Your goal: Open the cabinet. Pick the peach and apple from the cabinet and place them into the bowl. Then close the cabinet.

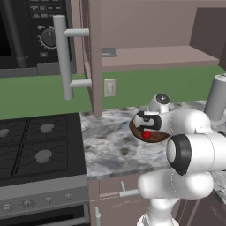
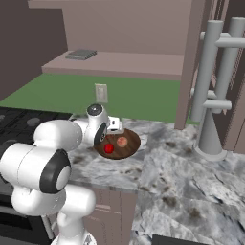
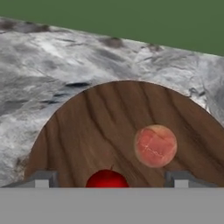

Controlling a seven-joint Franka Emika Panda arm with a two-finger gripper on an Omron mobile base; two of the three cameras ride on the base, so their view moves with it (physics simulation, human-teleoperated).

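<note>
The wide wooden bowl (image 1: 158,137) (image 2: 134,140) (image 3: 100,122) sits on the marble counter. Inside it lie the red apple (image 1: 145,134) (image 2: 109,149) (image 3: 107,180) and, beside it, the pale peach (image 2: 122,141) (image 3: 155,145). My gripper (image 1: 147,129) (image 2: 109,139) (image 3: 112,179) hovers just over the bowl, open. Its fingertips (image 3: 42,179) stand wide on either side of the apple without touching it. Above, the cabinet (image 1: 154,57) (image 2: 119,64) is open, with both doors swung out and its shelf bare of fruit.
A gas stove (image 1: 39,150) adjoins the counter on the left, under a microwave (image 1: 26,31). A flat grey item (image 1: 108,52) (image 2: 81,54) lies on the cabinet shelf. The open door's bar handle (image 1: 66,57) juts out. A grey upright cylinder (image 1: 216,97) (image 2: 210,134) stands right of the bowl.
</note>
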